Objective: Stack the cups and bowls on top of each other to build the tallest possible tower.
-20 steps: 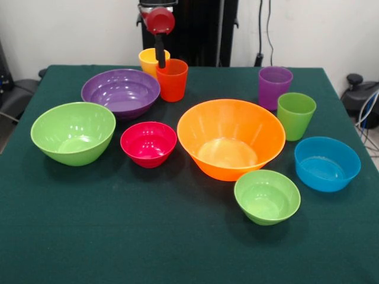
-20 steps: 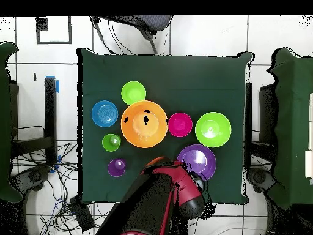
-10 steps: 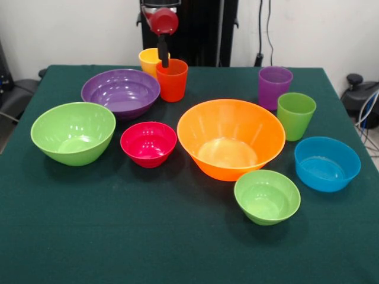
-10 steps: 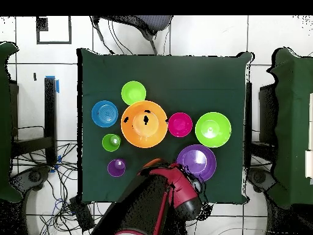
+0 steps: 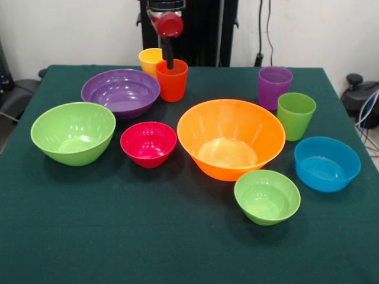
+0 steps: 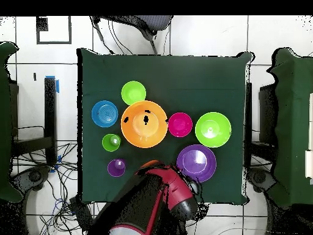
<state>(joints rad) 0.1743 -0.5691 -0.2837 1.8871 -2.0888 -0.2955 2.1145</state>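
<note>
Here my hand point(image 5: 169, 59) hung at the orange cup's point(image 5: 172, 80) rim, its grip unreadable; I judged a nudge could topple it against the yellow cup point(image 5: 150, 61).

Legible text, labels, brands, numbers, signs: none found on bowls, cups, table cloth or robot arm in either view.

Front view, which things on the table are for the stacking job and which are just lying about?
For the job:
orange bowl
purple bowl
big green bowl
magenta bowl
small green bowl
blue bowl
four cups

Lying about:
cables
</note>
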